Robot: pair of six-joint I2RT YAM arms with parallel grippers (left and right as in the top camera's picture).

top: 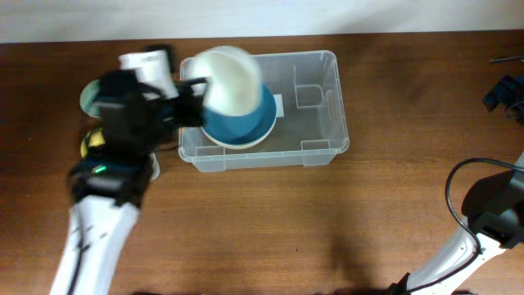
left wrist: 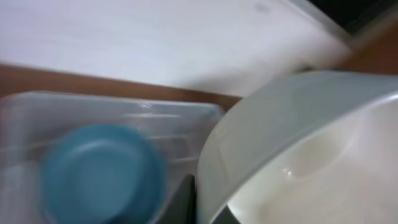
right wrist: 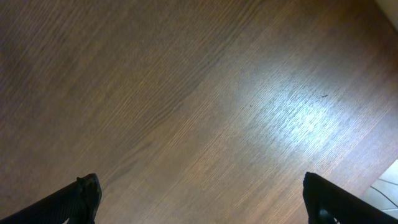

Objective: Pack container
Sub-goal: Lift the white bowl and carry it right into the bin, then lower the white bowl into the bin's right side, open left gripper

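The clear plastic container (top: 315, 106) stands at the middle back of the table, with a blue bowl (top: 246, 127) lying in its left half. My left gripper (top: 193, 90) is shut on the rim of a white bowl (top: 232, 79), which it holds tilted above the container's left end and the blue bowl. The left wrist view shows the white bowl (left wrist: 298, 143) large at the right, its rim pinched in my left gripper (left wrist: 208, 208). The blue bowl (left wrist: 102, 171) lies below in the container (left wrist: 124, 102). My right gripper (right wrist: 202, 199) is open over bare wood.
Left of the container stand a white cup (top: 147, 61), a green-rimmed item (top: 86, 98) and a yellow item (top: 94, 141), partly under my left arm. Dark objects (top: 503, 90) lie at the far right edge. My right arm (top: 491, 209) rests at the lower right.
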